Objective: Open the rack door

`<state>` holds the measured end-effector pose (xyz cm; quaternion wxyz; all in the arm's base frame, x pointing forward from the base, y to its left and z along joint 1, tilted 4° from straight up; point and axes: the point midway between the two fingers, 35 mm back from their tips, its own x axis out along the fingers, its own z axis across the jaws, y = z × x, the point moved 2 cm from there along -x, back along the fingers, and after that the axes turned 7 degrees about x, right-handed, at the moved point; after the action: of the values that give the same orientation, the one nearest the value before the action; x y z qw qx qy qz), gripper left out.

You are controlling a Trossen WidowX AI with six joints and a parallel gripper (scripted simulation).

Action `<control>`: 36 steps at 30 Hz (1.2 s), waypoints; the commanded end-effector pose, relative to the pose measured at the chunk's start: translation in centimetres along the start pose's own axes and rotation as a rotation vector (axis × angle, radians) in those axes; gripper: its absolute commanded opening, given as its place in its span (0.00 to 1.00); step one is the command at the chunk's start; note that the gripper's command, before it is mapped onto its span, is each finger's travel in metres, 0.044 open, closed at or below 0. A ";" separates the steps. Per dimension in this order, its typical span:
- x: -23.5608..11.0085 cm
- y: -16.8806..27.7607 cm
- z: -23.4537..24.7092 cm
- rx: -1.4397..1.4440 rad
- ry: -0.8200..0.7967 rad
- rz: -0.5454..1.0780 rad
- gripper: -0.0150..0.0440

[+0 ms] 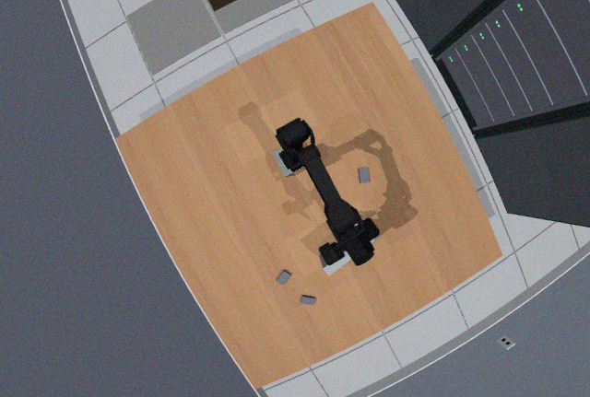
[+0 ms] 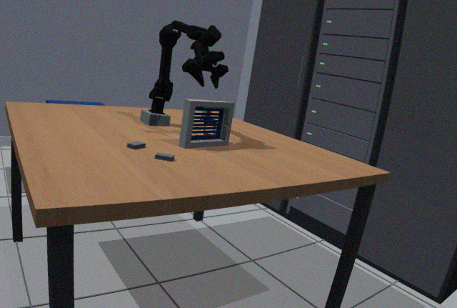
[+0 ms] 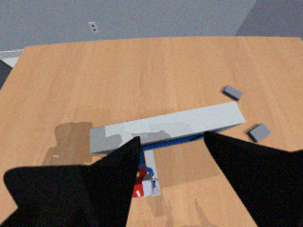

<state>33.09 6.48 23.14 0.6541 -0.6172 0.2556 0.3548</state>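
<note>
The grey rack frame (image 1: 336, 265) (image 2: 186, 127) (image 3: 180, 125) stands upright on the table. Its blue slatted door (image 2: 203, 137) (image 3: 177, 141) appears shut in the frame's opening. A handle part with red, white and grey faces (image 3: 147, 184) shows on the arm's side in the wrist view, low between the fingers; red bits also show through the slats in the exterior view. Its turn angle cannot be told. My gripper (image 2: 209, 86) (image 3: 171, 138) is open and empty, pointing down above the frame and touching nothing. In the top view the arm hides the fingers, the handle and most of the door.
Two small grey blocks (image 1: 283, 276) (image 1: 308, 299) (image 2: 136, 145) (image 2: 164, 156) (image 3: 258, 132) (image 3: 232, 92) lie to one side of the frame. A third grey block (image 1: 363, 175) lies on the arm's other side. The arm's base (image 2: 155, 117) stands behind the frame in the exterior view.
</note>
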 end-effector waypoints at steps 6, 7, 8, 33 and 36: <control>0.9 1.4 1.6 -0.042 -0.010 0.254 0.76; 1.0 1.6 1.8 -0.046 -0.010 0.280 0.76; 1.0 1.8 1.9 -0.051 -0.009 0.307 0.76; 1.4 4.3 3.7 -0.107 0.002 0.634 0.76; 1.9 4.6 3.7 -0.107 0.002 0.634 0.76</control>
<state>30.26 10.25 20.08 0.4802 -0.5443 0.4150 0.5486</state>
